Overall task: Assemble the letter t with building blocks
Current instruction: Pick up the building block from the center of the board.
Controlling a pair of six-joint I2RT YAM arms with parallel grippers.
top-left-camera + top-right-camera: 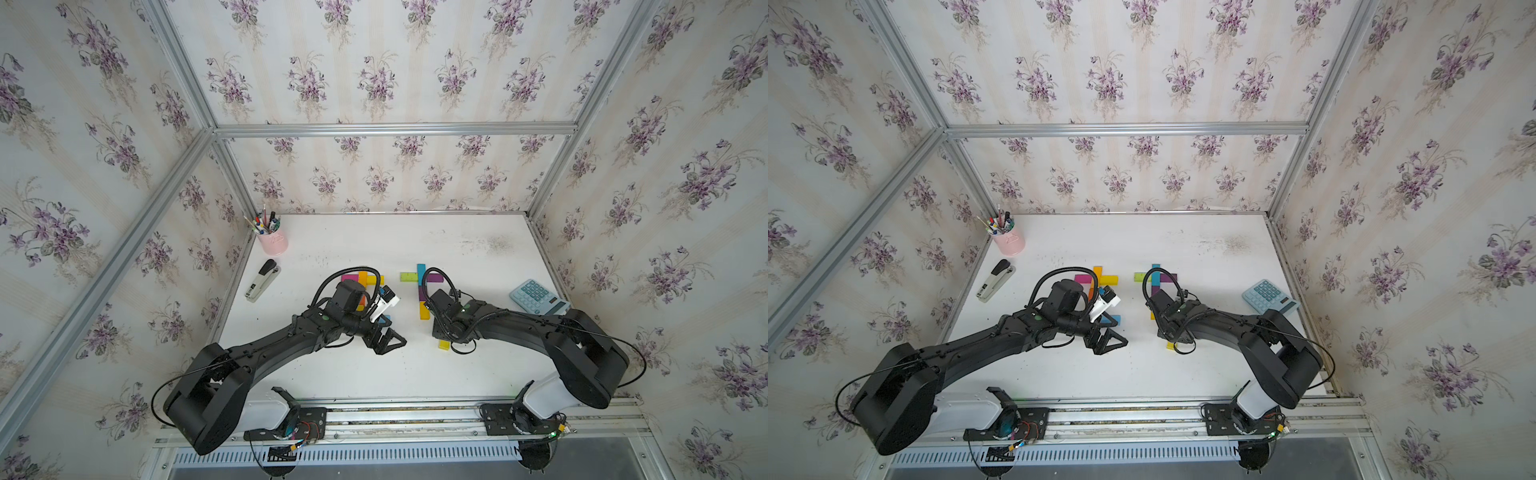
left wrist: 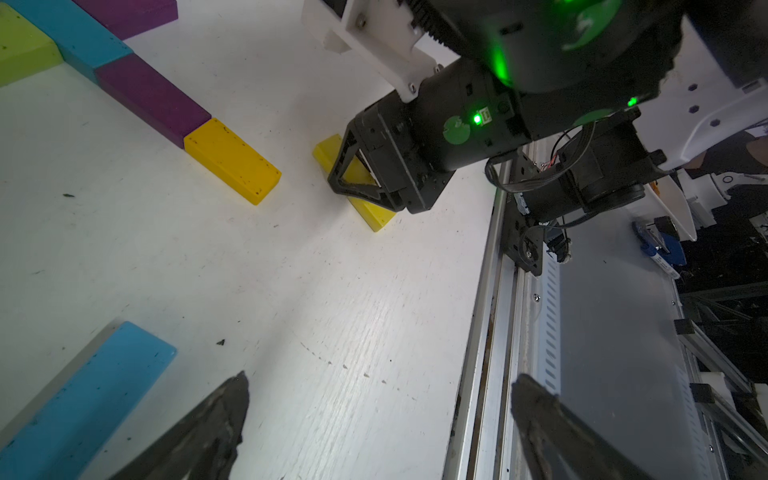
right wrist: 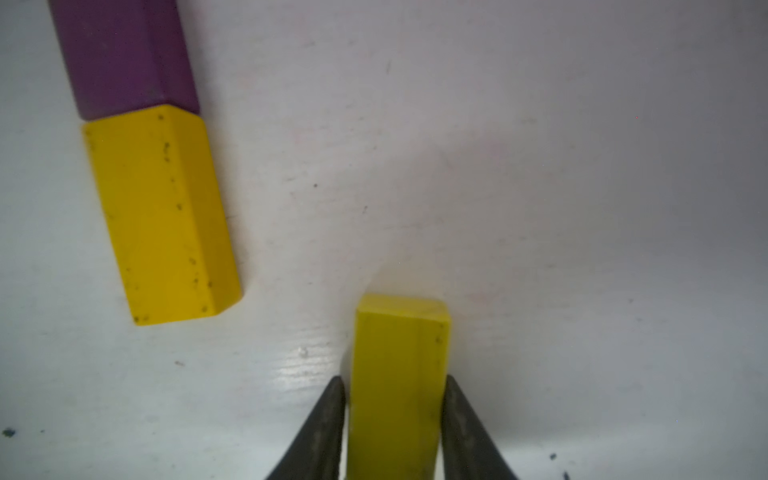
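Right gripper pinches the yellow block across its long sides; it looks light, stiff and smooth. Left gripper gapes empty

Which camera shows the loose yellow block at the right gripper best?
The right wrist view: the loose yellow block sits close up between the right gripper fingers. The left wrist view shows it partly behind that gripper; both top views show only a small corner.

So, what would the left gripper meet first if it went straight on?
Probably the bare white tabletop; beyond it, the right gripper closed on a yellow rectangular block. Depth is unclear.
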